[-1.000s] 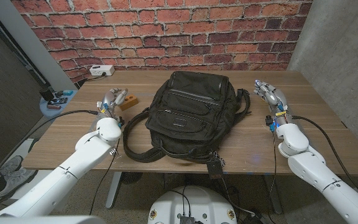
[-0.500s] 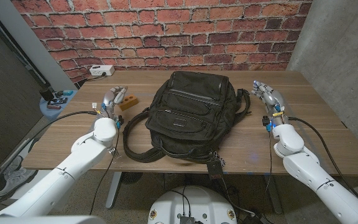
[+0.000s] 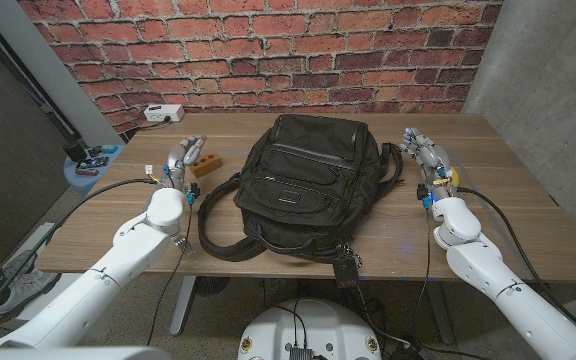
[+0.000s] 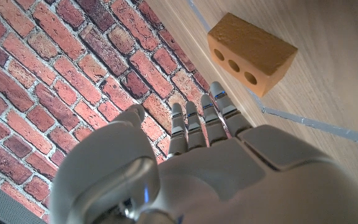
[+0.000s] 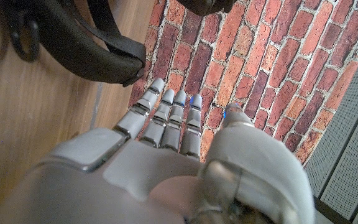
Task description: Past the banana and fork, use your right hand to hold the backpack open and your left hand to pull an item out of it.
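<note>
A black backpack [image 3: 306, 182] lies flat in the middle of the table, zipped as far as I can see, its straps looping toward the front edge. My left hand [image 3: 181, 158] stands to its left with fingers straight and apart, holding nothing; a small orange block [image 3: 206, 165] with holes lies just beyond it, seen close in the left wrist view as the block [image 4: 250, 53] past my fingers [image 4: 201, 121]. My right hand [image 3: 425, 152] stands to the right of the backpack, fingers extended, empty. The right wrist view has a backpack strap [image 5: 98, 59] ahead of my right hand [image 5: 166, 124].
A white power strip [image 3: 163, 114] lies at the table's back left corner. A round blue stand [image 3: 86, 163] with small items is off the table's left side. A brick wall runs behind the table. A tag [image 3: 346, 268] hangs from the backpack over the front edge.
My right hand has drifted left, closer to the backpack's right side. My left hand has shifted slightly forward and right, toward the orange block.
</note>
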